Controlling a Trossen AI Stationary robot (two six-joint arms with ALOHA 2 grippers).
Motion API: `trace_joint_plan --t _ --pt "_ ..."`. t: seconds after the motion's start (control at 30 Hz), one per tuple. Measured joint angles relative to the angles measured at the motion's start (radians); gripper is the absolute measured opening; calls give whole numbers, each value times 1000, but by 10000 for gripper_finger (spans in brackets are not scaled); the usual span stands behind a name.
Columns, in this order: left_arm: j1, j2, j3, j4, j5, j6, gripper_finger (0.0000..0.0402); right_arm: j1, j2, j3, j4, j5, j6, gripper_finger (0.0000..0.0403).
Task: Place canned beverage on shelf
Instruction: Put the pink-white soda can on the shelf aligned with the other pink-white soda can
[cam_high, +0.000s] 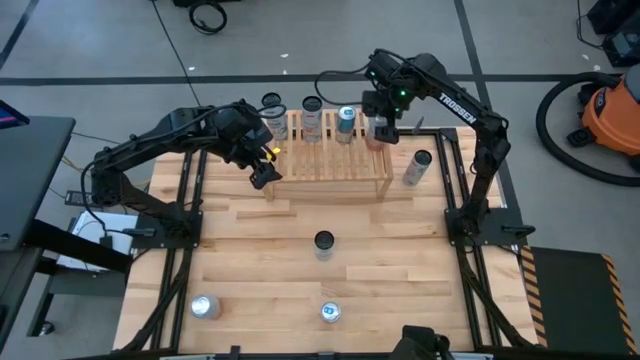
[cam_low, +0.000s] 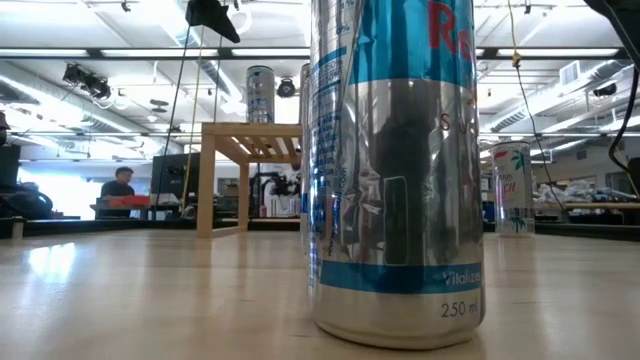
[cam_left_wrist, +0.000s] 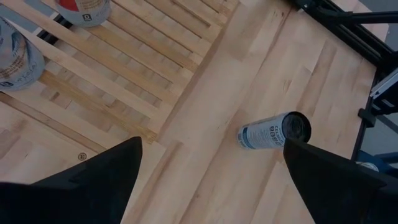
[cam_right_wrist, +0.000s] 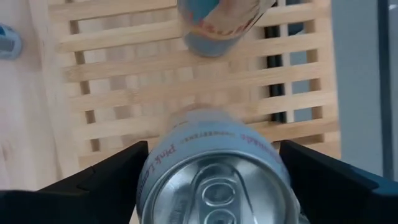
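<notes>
The right gripper (cam_right_wrist: 214, 180) is standing spread around a pink can (cam_right_wrist: 214, 177) on the shelf (cam_high: 325, 160), beside three other cans. The left gripper (cam_high: 262, 165), spread and empty, is hovering at the shelf's left end. The left wrist view is showing a can (cam_left_wrist: 273, 130) standing on the table (cam_left_wrist: 211, 168).

Eight cans (cam_high: 323, 242), four on the one shelf (cam_high: 330, 165), four on the table.
</notes>
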Motion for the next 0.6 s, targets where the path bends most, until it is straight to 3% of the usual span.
trace_joint_plan --t 0.2,0.6 --pt "0 0 0 0 0 0 393 0 0 0 52 78 -7 383" --pt "0 0 0 0 -1 0 393 0 0 65 66 83 -34 384"
